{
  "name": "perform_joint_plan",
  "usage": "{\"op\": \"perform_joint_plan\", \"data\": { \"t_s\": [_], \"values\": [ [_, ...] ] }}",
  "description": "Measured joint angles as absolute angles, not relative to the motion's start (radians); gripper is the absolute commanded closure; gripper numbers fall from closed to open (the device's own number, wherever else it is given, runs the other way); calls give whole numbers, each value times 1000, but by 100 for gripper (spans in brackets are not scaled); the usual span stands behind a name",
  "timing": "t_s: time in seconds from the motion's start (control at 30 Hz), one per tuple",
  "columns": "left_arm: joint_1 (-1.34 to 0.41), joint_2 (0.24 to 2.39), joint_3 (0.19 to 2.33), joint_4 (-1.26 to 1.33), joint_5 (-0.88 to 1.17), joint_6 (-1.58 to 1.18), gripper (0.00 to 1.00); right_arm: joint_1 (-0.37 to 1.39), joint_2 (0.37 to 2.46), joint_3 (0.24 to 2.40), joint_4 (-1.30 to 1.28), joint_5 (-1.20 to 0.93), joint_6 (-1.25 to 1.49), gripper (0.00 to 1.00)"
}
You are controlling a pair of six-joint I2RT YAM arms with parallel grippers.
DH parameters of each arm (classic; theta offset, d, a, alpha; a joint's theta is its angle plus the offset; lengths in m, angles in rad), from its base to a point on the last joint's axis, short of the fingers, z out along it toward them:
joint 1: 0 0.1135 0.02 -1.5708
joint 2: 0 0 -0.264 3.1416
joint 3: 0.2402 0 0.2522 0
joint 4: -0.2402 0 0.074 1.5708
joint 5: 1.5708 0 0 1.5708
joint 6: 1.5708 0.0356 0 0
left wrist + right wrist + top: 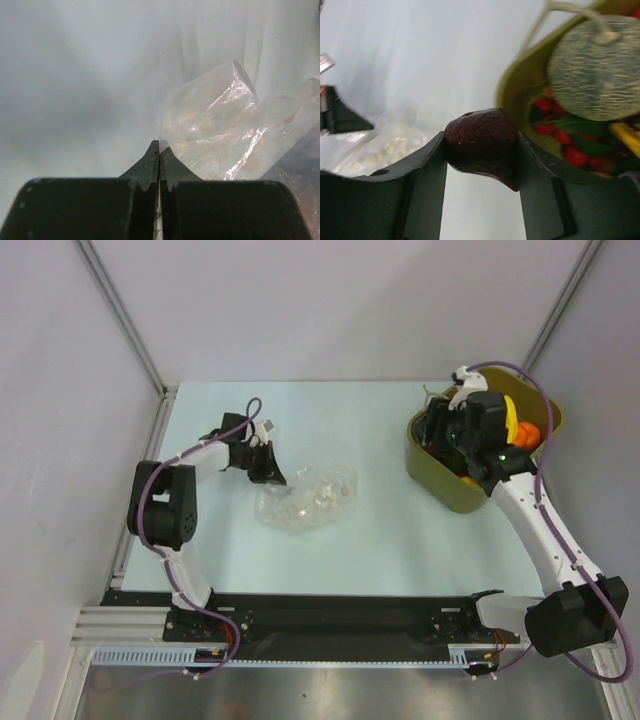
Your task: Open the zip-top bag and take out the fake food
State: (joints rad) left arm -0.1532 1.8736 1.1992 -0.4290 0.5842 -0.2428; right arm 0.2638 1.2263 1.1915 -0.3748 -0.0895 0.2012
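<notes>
Crumpled left of centre on the pale tabletop (pixel 400 540): the clear, crinkly plastic zip-top bag (pixel 305 498), pale bits (pixel 375 152) showing through the film, too blurred to name. At its far-left corner, the black left gripper (pixel 272 476), fingers pressed together; impossible to tell whether any film sits pinched between them. Well apart on the right, beside the rim of the olive-green plastic tub (pixel 440 485), the right gripper (pixel 481 146), jaws half spread and clamped on a dark, rounded maroon toy fruit (pixel 482 142). Inside the tub: a grey-green netted toy melon (pixel 595 67), red berries (pixel 575 156), green leaves (pixel 575 125), a yellow banana-like piece (pixel 626 136). Looks largely done: most fake food already out and in the tub, the maroon piece not yet dropped, possibly a little left in the bag.
</notes>
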Motion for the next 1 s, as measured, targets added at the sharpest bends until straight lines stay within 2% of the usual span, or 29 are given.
{"op": "perform_joint_plan", "data": {
  "t_s": [0.2, 0.5, 0.63, 0.67, 0.7, 0.73, 0.77, 0.8, 0.87, 0.9, 0.93, 1.0],
  "values": [
    [-149, 1868, 1205, -429, 580, -242, 100, 88, 1242, 1192, -418, -53, 188, 76],
    [-145, 1855, 1205, -429, 578, -242, 100, 33, 1251, 1192, -513, -14, 183, 75],
    [-145, 1853, 1205, -429, 578, -241, 100, 28, 1251, 1179, -520, 16, 183, 64],
    [-145, 1853, 1205, -429, 578, -241, 96, 27, 1251, 1173, -521, 21, 183, 53],
    [-145, 1852, 1205, -429, 577, -238, 88, 26, 1252, 1166, -522, 28, 183, 47],
    [-145, 1852, 1205, -429, 577, -236, 75, 25, 1252, 1162, -526, 33, 183, 40],
    [-145, 1852, 1205, -430, 577, -229, 70, 23, 1253, 1159, -528, 39, 185, 29],
    [-145, 1852, 1205, -431, 577, -231, 59, 22, 1256, 1159, -530, 44, 189, 27],
    [-145, 1852, 1207, -435, 577, -225, 46, 20, 1261, 1159, -532, 58, 189, 22],
    [-145, 1852, 1208, -437, 576, -224, 35, 19, 1265, 1159, -532, 64, 191, 21],
    [-145, 1852, 1209, -437, 575, -220, 30, 19, 1268, 1159, -534, 70, 191, 18],
    [-145, 1852, 1215, -441, 569, -223, 14, 19, 1270, 1159, -538, 78, 194, 1]
  ]
}}
